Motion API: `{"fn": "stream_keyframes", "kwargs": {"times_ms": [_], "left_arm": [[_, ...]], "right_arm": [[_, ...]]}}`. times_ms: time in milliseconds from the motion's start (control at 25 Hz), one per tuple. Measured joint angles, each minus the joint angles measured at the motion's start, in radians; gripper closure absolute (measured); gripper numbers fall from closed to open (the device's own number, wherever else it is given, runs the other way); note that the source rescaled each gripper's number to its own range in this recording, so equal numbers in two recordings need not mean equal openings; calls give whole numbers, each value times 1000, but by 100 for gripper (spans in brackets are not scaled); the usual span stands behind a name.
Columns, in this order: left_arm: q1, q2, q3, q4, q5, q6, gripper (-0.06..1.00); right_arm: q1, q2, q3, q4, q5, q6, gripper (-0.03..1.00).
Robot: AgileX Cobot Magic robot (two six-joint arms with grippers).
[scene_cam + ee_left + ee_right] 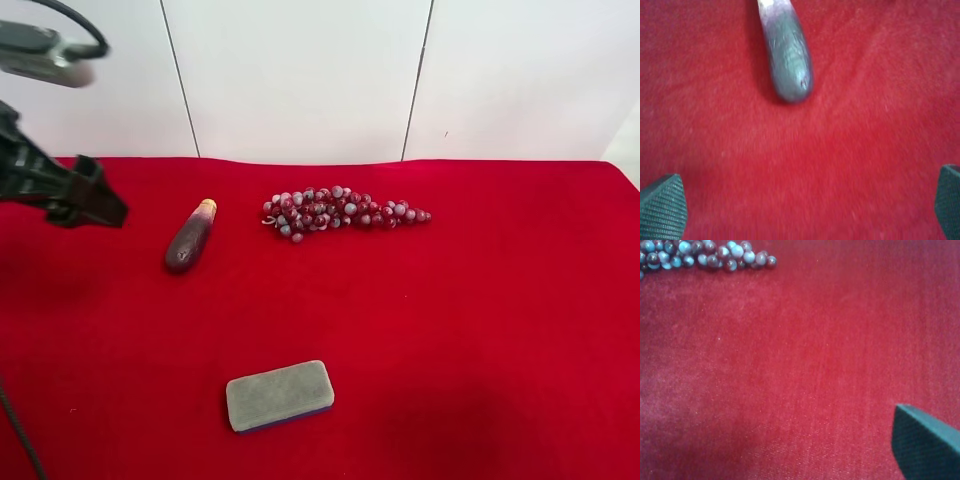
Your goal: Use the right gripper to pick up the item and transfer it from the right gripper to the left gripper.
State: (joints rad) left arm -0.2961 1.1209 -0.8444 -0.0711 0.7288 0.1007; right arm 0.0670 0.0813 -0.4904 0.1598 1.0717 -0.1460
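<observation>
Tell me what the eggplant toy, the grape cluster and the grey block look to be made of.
Eggplant toy: probably smooth plastic or rubber, a glint near its rounded end in the left wrist view. Grape cluster: glossy beads, likely plastic, each showing a highlight. Grey block: matte, felt-like top with a thin blue bottom layer, possibly foam.

1. The red cloth looked soft, matt and finely napped.
2. The item showed a smooth, faintly glossy skin.
3. The grapes were shiny beads.
4. The eraser had a felt-like, fuzzy grey top.
5. The left gripper's fingertips bore ridged, matt pads.
</observation>
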Motion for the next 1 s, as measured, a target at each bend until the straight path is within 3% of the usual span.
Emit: {"fn": "stream_keyframes", "kwargs": {"times_ms": [240,880,1000], "left_arm": [[0,-132,0,1,171,0,-5],[0,-361,0,51,398,-1,-5],[36,-410,14,48,427,-11,-5]], "right_arm": [[0,0,0,0,0,0,-3],[0,0,0,0,0,0,-3],[0,0,0,0,0,0,-3]]}}
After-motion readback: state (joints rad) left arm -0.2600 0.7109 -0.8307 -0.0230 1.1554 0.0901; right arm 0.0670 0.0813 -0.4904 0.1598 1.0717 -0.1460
